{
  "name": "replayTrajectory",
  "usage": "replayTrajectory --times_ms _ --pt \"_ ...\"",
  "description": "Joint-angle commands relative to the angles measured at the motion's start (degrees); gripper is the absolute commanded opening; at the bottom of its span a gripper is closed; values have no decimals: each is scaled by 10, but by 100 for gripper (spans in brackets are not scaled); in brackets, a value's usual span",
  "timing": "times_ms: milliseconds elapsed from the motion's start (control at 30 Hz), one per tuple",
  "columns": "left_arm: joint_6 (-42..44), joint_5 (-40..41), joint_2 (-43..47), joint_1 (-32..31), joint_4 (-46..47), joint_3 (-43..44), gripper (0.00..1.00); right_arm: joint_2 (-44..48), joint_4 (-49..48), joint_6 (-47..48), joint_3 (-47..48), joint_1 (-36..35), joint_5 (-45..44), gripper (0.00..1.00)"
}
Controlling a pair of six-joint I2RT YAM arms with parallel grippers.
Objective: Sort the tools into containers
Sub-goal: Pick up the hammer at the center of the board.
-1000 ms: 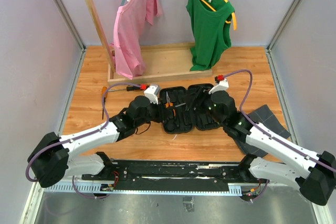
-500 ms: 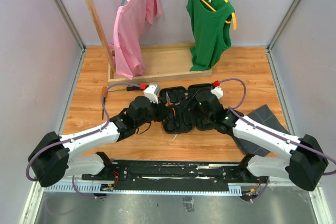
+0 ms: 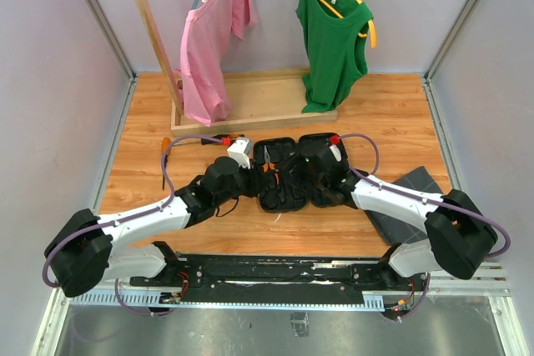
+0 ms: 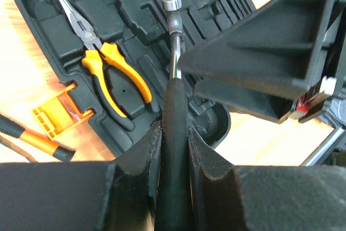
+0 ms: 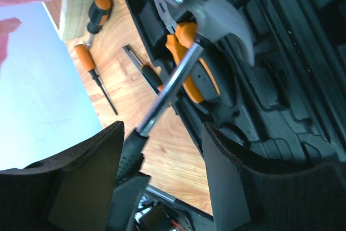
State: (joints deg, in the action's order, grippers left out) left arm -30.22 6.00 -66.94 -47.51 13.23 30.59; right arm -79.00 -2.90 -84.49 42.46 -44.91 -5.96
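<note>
1. Left gripper (image 4: 174,143): clamped on the black handle of the hammer (image 4: 173,74), exactly as a second ago. The steel shaft runs up and away over the case (image 4: 48,22). The head appears to hang above the moulded slots, not seated in one.
2. Right gripper (image 5: 162,144): jaws apart, holding nothing. In its wrist view the hammer's shaft crosses the gap, but it lies beyond the fingers and seems untouched.
3. Change: the right arm (image 3: 400,202) has swung left within the last second. It has gone from the case's right edge to above the right half, beside the hammer's head. The left arm (image 3: 150,218) has hardly moved. This probably means the free gripper is coming in to steady or guide the head. The hammer is not yet stowed.
4. The case lies open flat on the worktop (image 3: 142,172), both halves up. The orange-handled pliers (image 4: 108,68) already sit in a slot of the left half, and the orange latch (image 4: 54,114) juts out at that half's outer edge.
5. Three screwdrivers (image 5: 100,4) lie on the worktop just outside the left half and are still to be sorted.
6. A dark grey tray (image 3: 421,185) lies under the right arm.
7. Farthest back stands a wooden rack (image 3: 154,31) carrying a pink shirt (image 3: 213,39) and a green top (image 3: 329,31).
</note>
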Motion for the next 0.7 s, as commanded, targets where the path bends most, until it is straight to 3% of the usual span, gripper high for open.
replayTrajectory --times_ms 0,200,467,667 --pt "-1 5 10 -8 59 -7 1 10 -44 -33 -14 16 8 61" --pt "-5 1 5 -8 63 -17 0 0 -47 -41 -20 20 15 60" --pt "-10 -7 13 -12 62 -31 0 -94 -105 -86 -17 26 86 57" --pt "-16 -5 38 -13 60 -62 1 -125 -141 -91 -20 33 114 43"
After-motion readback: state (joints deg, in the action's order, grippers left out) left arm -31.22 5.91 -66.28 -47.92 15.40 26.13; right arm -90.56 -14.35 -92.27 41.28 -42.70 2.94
